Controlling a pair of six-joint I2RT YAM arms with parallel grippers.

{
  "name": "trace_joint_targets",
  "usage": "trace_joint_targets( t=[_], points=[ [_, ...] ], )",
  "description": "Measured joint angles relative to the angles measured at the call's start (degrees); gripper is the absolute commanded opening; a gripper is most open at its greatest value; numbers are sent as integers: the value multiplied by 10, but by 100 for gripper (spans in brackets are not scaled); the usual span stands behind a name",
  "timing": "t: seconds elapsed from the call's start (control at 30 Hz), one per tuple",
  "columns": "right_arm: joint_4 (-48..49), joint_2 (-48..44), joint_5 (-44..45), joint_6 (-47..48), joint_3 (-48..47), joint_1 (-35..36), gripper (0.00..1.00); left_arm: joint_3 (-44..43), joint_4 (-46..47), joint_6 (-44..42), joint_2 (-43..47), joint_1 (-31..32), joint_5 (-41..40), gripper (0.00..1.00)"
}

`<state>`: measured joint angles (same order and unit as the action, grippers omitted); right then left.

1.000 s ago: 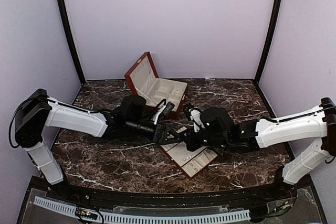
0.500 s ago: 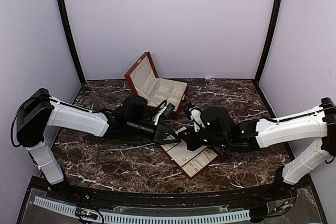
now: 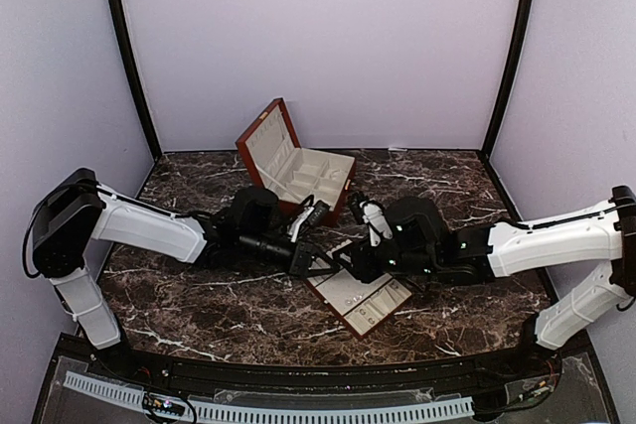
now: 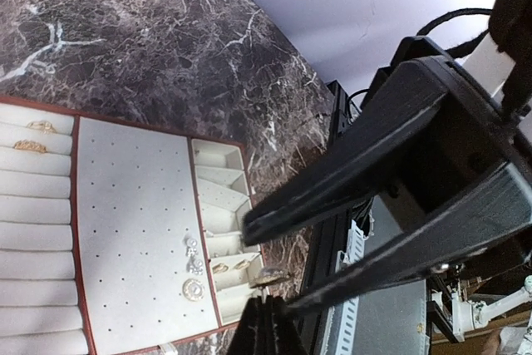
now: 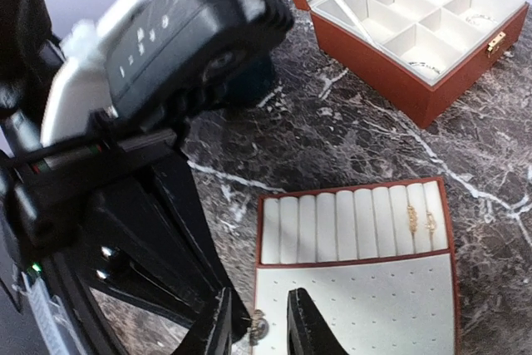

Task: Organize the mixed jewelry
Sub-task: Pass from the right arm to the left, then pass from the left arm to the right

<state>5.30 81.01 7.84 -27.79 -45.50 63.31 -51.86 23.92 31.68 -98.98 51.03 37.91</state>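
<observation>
Two arms meeting over the tray at mid-table
The left arm (image 3: 149, 227) and right arm (image 3: 542, 240) stretch low across the dark marbled table (image 3: 199, 315), their jaws nose to nose above the far left corner of a flat cream tray (image 3: 366, 300) lying askew near the table's middle; behind them, toward the far edge, stands an open red-brown box (image 3: 318, 171) with cream lining, lid tilted up on its left

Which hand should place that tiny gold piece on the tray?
Left. The left hand appears shut on the tiny gold jewelry piece at the flat cream tray's edge; the right hand stands open.
</observation>
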Motion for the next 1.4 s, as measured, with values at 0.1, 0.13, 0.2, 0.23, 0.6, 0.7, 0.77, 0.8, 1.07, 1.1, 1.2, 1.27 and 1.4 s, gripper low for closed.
trace_joint_targets(
  t=[0.1, 0.13, 0.2, 0.23, 0.6, 0.7, 0.77, 0.8, 1.07, 1.1, 1.2, 1.27, 1.4],
  points=[
    [4, -16, -24, -11, 0, -10, 56, 17, 19, -4, 0, 0, -10, 0],
    [9, -25, -37, -16, 2, -15, 59, 22, 26, -4, 1, 0, -12, 0],
    [22, -47, -60, -29, 9, -31, 64, 35, 46, -6, 5, 0, -16, 0],
    [28, -55, -71, -38, 12, -39, 67, 40, 54, -6, 7, 0, -17, 0],
    [170, -75, -311, -146, 80, -116, 68, 120, 225, -16, 84, 0, -4, 0],
    [195, -72, -354, -164, 80, -116, 63, 126, 260, -17, 91, 0, 5, 0],
    [207, -69, -371, -170, 80, -116, 59, 127, 274, -18, 91, 0, 10, 0],
    [211, -66, -379, -173, 80, -116, 57, 128, 280, -19, 91, 0, 13, 0],
    [216, -40, -398, -175, 66, -111, 40, 130, 298, -23, 91, 4, 24, 0],
    [216, -39, -400, -174, 63, -111, 40, 130, 299, -24, 91, 4, 25, 0],
    [218, -36, -403, -175, 57, -109, 36, 130, 303, -26, 91, 5, 28, 0],
    [219, -33, -405, -175, 55, -108, 33, 130, 304, -26, 91, 6, 30, 0],
    [222, -31, -409, -177, 53, -108, 27, 130, 304, -27, 91, 6, 32, 0]
  ],
)
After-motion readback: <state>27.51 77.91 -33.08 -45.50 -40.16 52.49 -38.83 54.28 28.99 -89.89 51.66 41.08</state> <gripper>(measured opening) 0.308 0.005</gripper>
